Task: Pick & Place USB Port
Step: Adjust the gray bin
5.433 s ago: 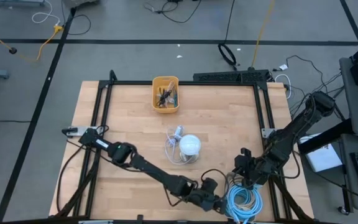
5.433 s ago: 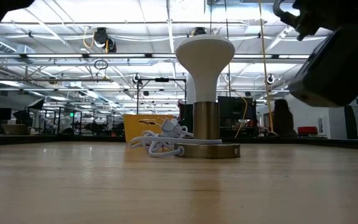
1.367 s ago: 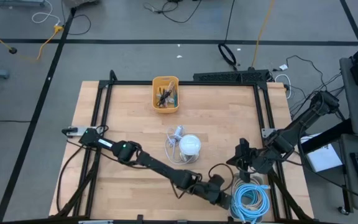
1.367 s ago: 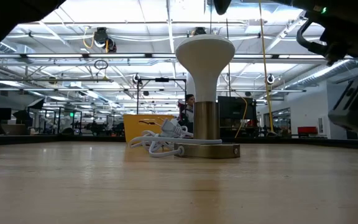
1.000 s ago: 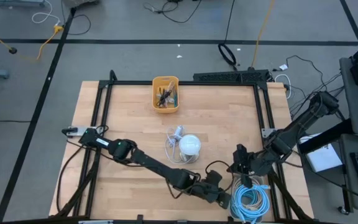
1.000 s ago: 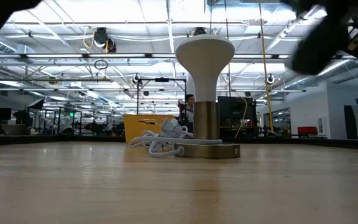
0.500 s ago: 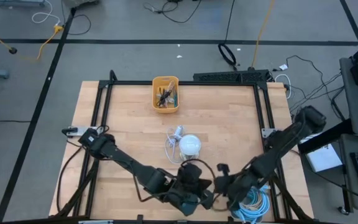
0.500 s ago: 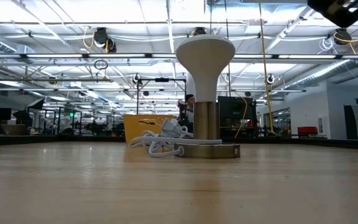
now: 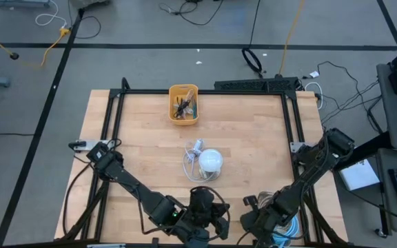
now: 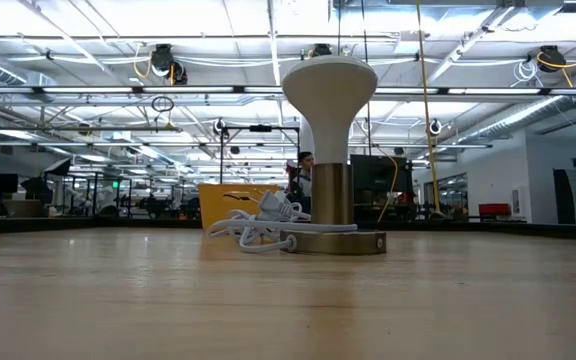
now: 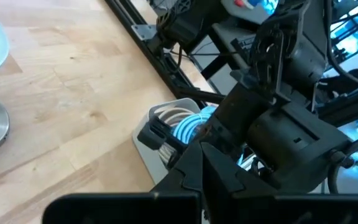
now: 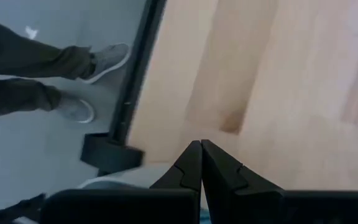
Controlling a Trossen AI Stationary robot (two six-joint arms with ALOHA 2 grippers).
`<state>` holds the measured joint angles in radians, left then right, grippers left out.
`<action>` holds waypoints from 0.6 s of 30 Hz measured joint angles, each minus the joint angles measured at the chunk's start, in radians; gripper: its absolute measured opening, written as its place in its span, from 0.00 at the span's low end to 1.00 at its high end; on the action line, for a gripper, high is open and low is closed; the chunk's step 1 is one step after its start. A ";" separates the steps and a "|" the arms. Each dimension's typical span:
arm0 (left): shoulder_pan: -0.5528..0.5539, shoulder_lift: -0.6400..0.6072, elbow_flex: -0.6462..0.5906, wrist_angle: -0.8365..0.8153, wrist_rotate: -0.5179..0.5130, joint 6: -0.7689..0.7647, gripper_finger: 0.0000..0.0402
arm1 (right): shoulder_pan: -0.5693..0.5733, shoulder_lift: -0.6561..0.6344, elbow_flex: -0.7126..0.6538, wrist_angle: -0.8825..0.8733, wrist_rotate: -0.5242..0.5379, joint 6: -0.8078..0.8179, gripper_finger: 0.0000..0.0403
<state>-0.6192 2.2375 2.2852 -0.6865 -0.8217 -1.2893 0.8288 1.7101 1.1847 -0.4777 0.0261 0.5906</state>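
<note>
The USB port [image 9: 197,146] shows as a small white block on a white cord [image 10: 253,232] that lies coiled on the table against the lamp's base. Both grippers hang over the table's near edge, away from it. My left gripper [image 11: 202,160] is shut on nothing and points toward the table's right, at the right arm. My right gripper [image 12: 201,154] is also shut on nothing. It slants down at the bare wood beside the near edge. In the high view the left gripper [image 9: 218,224] and the right gripper [image 9: 248,222] stand close together.
A white-headed lamp [image 9: 211,161] stands mid-table. A yellow bin [image 9: 183,104] of small parts sits at the far side. A white tray of blue cable coils [image 11: 182,124] lies at the near right corner under the right arm. A person's legs and shoes [image 12: 73,84] stand beyond the near edge.
My left gripper has risen from the blue cable tray and swung toward the table's left along the near edge, staying shut. My right gripper has gone toward the near edge and leftward, keeping its height and rolling, also shut. Lamp, cord and bin have not moved.
</note>
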 joint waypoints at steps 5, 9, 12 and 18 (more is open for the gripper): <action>-0.005 0.000 0.000 0.001 -0.025 -0.005 0.00 | 0.010 0.000 0.000 -0.003 -0.034 0.007 0.00; -0.005 0.000 0.000 0.001 -0.026 -0.007 0.00 | 0.027 0.000 0.000 -0.008 -0.065 0.006 0.00; -0.005 0.000 0.000 0.002 -0.026 -0.008 0.00 | 0.032 0.000 0.000 -0.015 -0.084 0.014 0.00; -0.005 0.000 0.000 0.002 -0.027 -0.010 0.00 | 0.059 0.000 0.000 -0.032 -0.084 0.035 0.00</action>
<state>-0.6239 2.2375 2.2848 -0.6846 -0.8482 -1.2995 0.8874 1.7100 1.1847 -0.5093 -0.0577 0.6255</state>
